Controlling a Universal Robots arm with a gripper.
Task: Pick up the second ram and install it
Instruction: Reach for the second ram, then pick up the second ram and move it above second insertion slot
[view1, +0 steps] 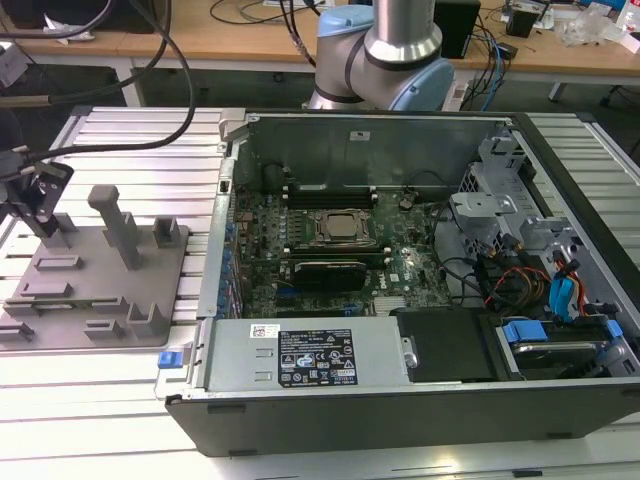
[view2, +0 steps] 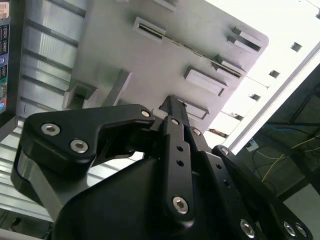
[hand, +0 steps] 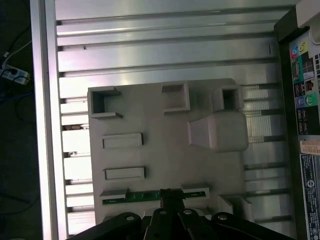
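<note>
Slotted aluminium table (view1: 130, 140) is carrying a grey fixture plate (view1: 110, 290) in the exterior view, the gripper (view1: 35, 190) hanging above. First wrist view: the second ram (hand: 140, 196), a thin green strip, is standing edge-on in a plate slot beneath the gripper. Second wrist view: how far the gripper is parting cannot be told.

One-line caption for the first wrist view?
Gripper at the middle of the second ram, seated in the grey fixture plate.

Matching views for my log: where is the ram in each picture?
First wrist view: ram, green strip in a slot of the fixture, at the gripper.
Second wrist view: ram, likely the thin edge between two slot blocks.
Exterior view: cannot make it out.
Shared landmark: the grey fixture.
</note>
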